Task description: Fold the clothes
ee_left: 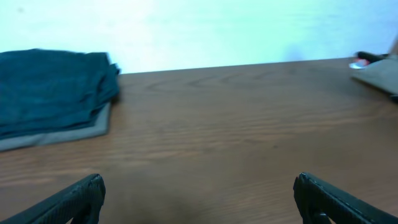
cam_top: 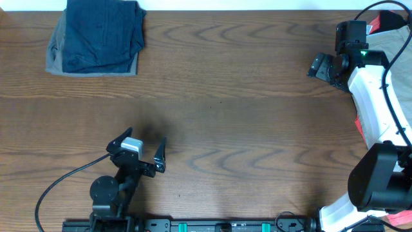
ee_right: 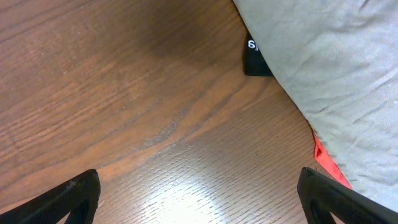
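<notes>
1. Spreading across every view is a dark brown, wood-grain surface. The right wrist view shows a soft patch of glare on it near the camera.
2. Beyond its far edge, the left wrist view shows a pale, plain wall, blurred.
3. The navy shorts lie folded at the far left corner of the surface. They are stacked on a grey-green pair, whose edge shows along the left and near sides.
4. A light grey cloth lies loose at the far right edge.
5. In the right wrist view a red thing peeks from under the light grey cloth. A black tag with white lettering, too cut off to read, sits at the cloth's edge.
6. The left gripper sits close to the near edge, left of centre. It is released, its fingers spread wide with nothing between them, and it is well apart from the stack.
7. A black cable trails from the left gripper toward the near left.
8. The right gripper is over the surface just beside the light grey cloth. It too is released, fingers spread and grasping nothing, clear of the cloth.
</notes>
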